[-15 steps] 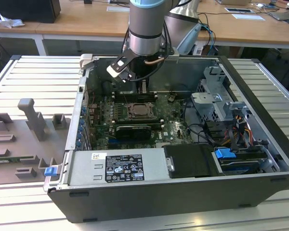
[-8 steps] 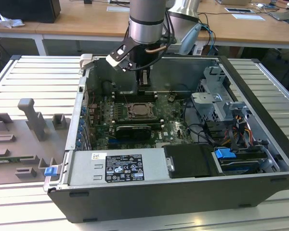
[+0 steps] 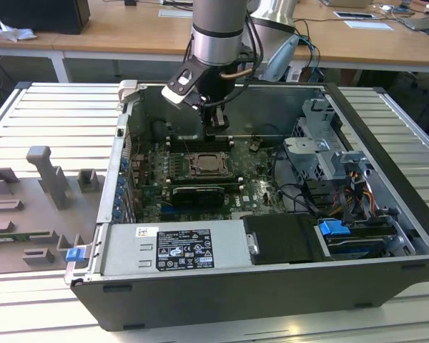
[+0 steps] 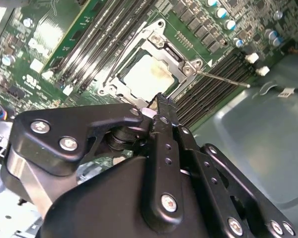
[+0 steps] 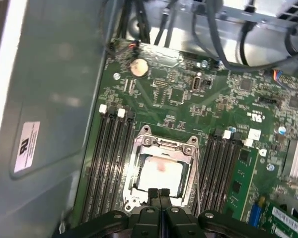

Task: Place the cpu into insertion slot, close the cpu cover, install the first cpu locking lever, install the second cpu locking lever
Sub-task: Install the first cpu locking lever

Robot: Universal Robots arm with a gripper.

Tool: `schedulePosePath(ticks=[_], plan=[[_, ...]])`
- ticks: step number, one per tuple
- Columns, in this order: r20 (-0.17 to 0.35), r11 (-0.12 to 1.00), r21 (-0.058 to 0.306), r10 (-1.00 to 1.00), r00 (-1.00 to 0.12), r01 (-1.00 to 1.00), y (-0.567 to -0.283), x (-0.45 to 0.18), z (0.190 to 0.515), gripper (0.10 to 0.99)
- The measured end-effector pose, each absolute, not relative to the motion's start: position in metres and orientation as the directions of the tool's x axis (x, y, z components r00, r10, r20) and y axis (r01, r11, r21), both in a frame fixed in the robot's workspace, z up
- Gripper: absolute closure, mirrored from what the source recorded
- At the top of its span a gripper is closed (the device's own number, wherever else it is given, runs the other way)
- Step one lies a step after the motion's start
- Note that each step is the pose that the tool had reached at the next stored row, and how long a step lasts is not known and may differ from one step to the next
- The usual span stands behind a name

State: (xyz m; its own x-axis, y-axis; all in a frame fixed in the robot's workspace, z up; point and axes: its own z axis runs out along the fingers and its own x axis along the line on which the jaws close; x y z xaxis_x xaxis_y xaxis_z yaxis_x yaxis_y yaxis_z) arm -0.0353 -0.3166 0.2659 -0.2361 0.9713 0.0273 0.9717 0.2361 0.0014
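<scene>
The case (image 3: 236,304) lies open on the ribbed table (image 3: 43,114), with the green board (image 5: 188,94) exposed inside. The arm (image 3: 218,28) reaches down into the case from above. In the exterior view the gripper (image 3: 216,128) hangs over the board just behind the slot (image 4: 111,89). The fingers are pressed together along a thin seam, with nothing between them; both wrist views show this. In the second wrist view the fingertips (image 4: 161,101) sit at the edge of the slot's silvery rim. Whether they touch it cannot be told. The cpu (image 5: 159,171) lies flat in the slot with its pale metal face up and a faint reddish smear on it. The cover (image 5: 165,145) is down around the cpu, its frame bordering the chip on all sides and its cut-out leaving the face visible. A thin silvery lever (image 4: 223,79) runs from one corner of the slot out over the neighbouring memory slots (image 4: 208,84). Whether the lever is latched cannot be told. Long black memory slots flank the slot on both sides in the first wrist view, and a green memory stick (image 5: 237,186) stands beside one bank.
</scene>
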Motion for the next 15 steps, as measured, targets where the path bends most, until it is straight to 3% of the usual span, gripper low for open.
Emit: schedulePosePath(ticks=[15], plan=[[0.027,0.509,0.001,0.861,-0.509,0.861,-0.3166,-0.0353,0.2649,0.980]])
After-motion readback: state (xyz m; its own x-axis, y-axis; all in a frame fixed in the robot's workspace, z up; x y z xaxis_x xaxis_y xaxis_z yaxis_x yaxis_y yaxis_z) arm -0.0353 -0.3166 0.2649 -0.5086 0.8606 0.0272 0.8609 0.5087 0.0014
